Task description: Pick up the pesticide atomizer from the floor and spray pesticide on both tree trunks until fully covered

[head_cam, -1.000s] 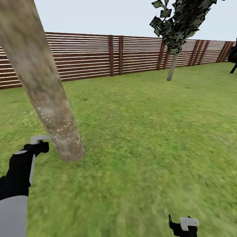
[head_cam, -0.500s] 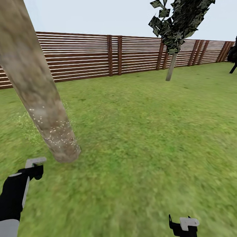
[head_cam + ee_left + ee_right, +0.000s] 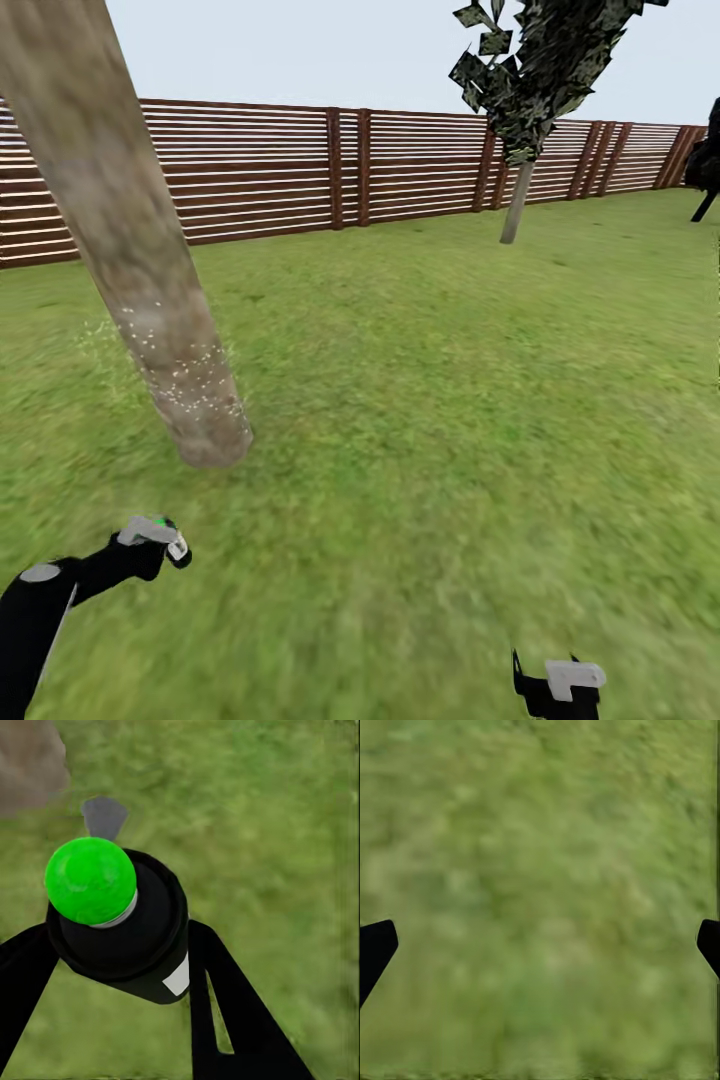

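My left gripper (image 3: 152, 540) is shut on the pesticide atomizer (image 3: 127, 937), a small dark bottle with a white label; the dot on its top glows green. It hangs low over the grass, on the near side of the tree trunk (image 3: 150, 290) and apart from it. That thick grey-brown trunk leans across the left of the head view, and white pesticide specks (image 3: 190, 385) dot its lower part. A corner of the trunk (image 3: 26, 761) shows beyond the bottle in the left wrist view. My right gripper (image 3: 560, 685) is open over bare grass (image 3: 540, 870).
A brown slatted fence (image 3: 300, 170) closes the lawn at the back. A small leafy tree with a thin pale stem (image 3: 517, 205) stands in front of it at the right. A dark shape (image 3: 705, 165) sits at the far right edge. Open grass spreads between.
My left arm has dropped and pulled back from the trunk's base toward me, still holding the atomizer. The head view has shifted slightly. The right gripper has not moved.
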Controlling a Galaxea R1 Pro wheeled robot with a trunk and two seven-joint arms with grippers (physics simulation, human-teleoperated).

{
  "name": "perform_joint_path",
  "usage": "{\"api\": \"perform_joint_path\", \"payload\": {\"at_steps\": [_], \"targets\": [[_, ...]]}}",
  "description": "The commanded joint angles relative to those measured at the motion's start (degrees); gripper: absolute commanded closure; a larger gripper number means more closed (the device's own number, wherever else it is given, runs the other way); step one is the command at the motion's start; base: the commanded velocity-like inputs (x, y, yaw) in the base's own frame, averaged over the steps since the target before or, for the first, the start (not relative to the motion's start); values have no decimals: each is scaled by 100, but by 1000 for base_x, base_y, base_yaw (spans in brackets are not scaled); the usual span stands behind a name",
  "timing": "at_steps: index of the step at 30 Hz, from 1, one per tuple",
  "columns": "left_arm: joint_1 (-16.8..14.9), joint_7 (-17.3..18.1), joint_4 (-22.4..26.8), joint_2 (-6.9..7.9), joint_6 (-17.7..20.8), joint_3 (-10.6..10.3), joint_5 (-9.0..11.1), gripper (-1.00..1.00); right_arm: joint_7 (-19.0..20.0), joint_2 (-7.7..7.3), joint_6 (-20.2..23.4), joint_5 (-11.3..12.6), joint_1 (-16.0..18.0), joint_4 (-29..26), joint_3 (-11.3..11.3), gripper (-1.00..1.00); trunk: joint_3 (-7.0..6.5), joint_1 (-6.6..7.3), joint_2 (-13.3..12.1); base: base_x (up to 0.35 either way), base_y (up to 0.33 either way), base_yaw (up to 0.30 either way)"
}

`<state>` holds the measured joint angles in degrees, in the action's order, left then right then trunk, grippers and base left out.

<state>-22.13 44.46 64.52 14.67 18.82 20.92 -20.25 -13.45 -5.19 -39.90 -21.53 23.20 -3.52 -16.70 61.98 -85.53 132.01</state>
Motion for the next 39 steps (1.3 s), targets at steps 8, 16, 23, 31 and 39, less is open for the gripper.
{"api": "perform_joint_path", "payload": {"at_steps": [8, 16, 23, 31, 39], "targets": [[12, 2434, -1033, 65, -1708, -163, -2327, 100, 223, 30, 126, -506, 9, -984, 697, -100, 0, 0, 0, -126, 0, 0], [7, 2475, -1076, 54, -1748, -979, -2332, 100, 4784, 385, 1986, -1077, 403, -2909, 1361, -100, -1, 0, 0, 0, 0, 0], [7, 2482, -1077, -22, -1760, -917, -2378, 100, 4793, 612, 1993, -1064, 441, -2918, 1347, -100, -1, 0, 0, 0, 0, 0], [-61, 2279, -1082, -283, -1750, -1127, -2407, 100, 5052, 823, 1995, -1040, 448, -2953, 1560, -100, -1, 0, 0, 0, 0, 0], [-77, 2268, -1082, -904, -1735, -1616, -2758, 100, 5895, 1197, 1999, -1045, 456, -2988, 2039, 100, -1, 0, 0, 0, 0, 0]]}}
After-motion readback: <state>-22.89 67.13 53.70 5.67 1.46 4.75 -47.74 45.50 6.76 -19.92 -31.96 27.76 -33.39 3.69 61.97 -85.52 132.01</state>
